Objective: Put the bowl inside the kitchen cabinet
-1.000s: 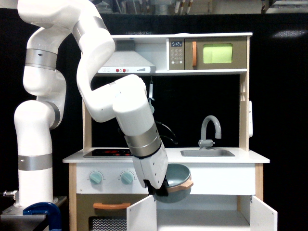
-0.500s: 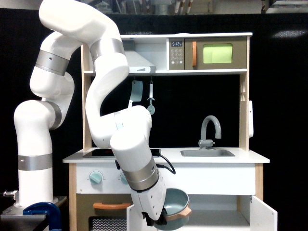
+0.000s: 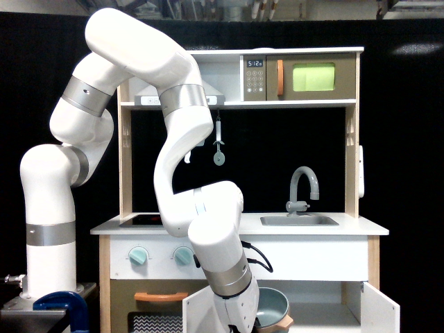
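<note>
Item: bowl [image 3: 272,310], held low at cabinet [image 3: 378,309] mouth, between open doors. Gripper [image 3: 244,325] cropped by frame edge; grip state can't tell. Advice: go in level, clear of doors, w/ slow release.

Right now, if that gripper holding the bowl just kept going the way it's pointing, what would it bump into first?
The gripper points down and slightly toward the exterior view's right, at the frame's bottom edge. With the bowl, it would probably meet the kitchen cabinet floor between the open doors, though that floor and the depth aren't visible.
</note>
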